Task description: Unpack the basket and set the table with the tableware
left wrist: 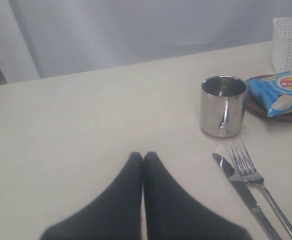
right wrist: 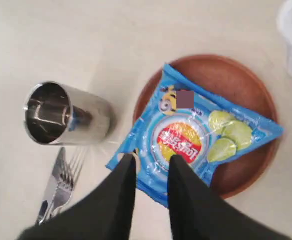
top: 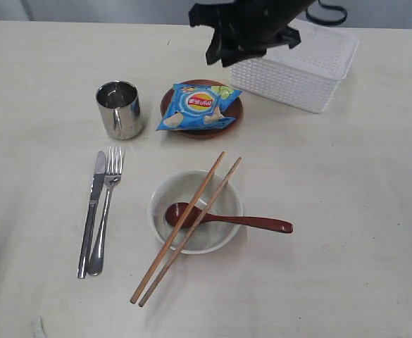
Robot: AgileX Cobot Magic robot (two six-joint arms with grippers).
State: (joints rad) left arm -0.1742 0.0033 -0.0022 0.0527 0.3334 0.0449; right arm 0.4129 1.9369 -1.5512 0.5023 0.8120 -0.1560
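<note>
The white basket [top: 294, 84] is seen at upper right, with the chip bag [top: 198, 105] laid on the reddish-brown plate [top: 206, 132] at upper centre. The right gripper [right wrist: 152, 159] is held slightly parted over the bag, with nothing grasped. The left gripper [left wrist: 143, 155] is pressed closed and is empty.

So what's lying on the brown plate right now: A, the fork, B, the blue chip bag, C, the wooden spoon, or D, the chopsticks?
B: the blue chip bag lies across the plate, while the spoon and chopsticks rest on the bowl.
</note>
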